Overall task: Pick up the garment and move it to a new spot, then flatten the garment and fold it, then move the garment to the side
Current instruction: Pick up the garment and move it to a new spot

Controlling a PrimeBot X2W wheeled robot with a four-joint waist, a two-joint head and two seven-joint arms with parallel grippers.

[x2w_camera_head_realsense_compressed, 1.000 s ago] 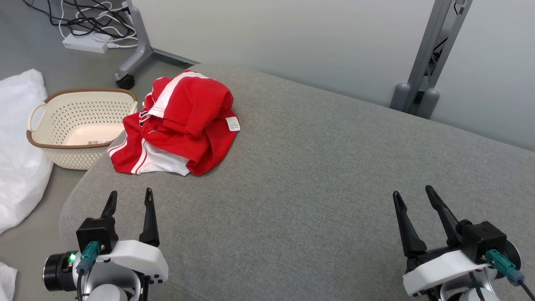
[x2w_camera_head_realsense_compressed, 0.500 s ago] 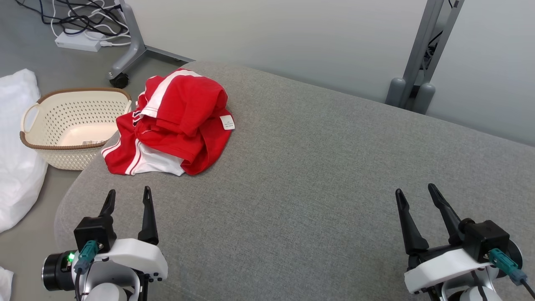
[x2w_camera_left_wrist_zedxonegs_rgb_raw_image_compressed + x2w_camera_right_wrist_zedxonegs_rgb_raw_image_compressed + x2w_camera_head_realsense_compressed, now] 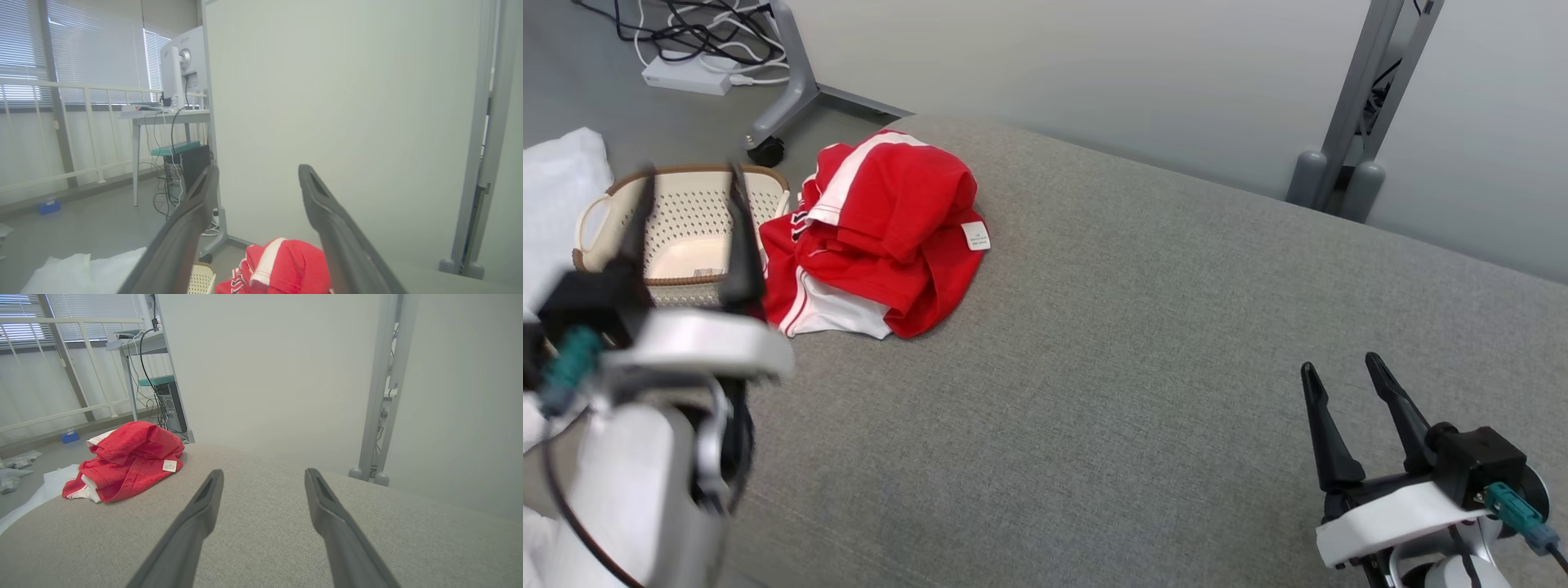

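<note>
— Where is the garment?
— The red-and-white jersey lies crumpled at the far left corner of the grey cushion, beside the perforated basket on the floor.
— Which arm is nearer?
— My left gripper. Its fingers are spread and empty, just left of the heap, which lies ahead and a little to their right. My right gripper, also spread and empty, sits by the near right edge, well apart.
— Any long axis?
— None clear. It is bunched, its white label on the right side. I judge my left should reach right and down.
</note>
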